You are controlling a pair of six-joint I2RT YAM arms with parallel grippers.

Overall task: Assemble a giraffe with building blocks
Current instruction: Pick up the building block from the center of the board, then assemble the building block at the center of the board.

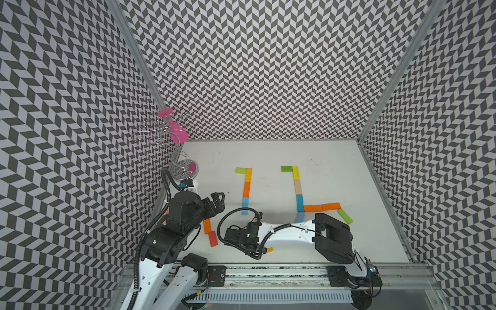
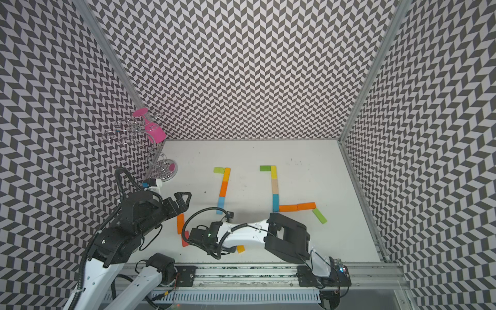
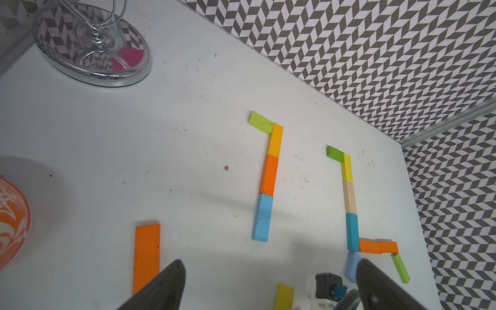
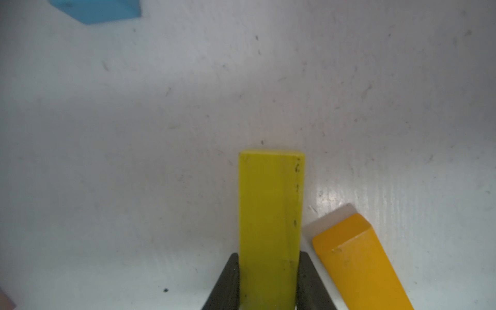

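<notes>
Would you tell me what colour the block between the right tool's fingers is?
Yellow block, clearest in the right wrist view.

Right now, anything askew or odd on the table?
Yes: the green plank lies diagonal, meeting the outer orange plank only near a corner, while most other laid planks run square. That orange plank also sits slightly tilted. The right gripper grips a yellow plank squarely. Nothing spilled.

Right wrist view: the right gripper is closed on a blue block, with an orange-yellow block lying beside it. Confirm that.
Wrong colour. In the right wrist view, the right gripper is closed on a yellow block, not a blue one. The orange-yellow block does lie beside it.
</notes>
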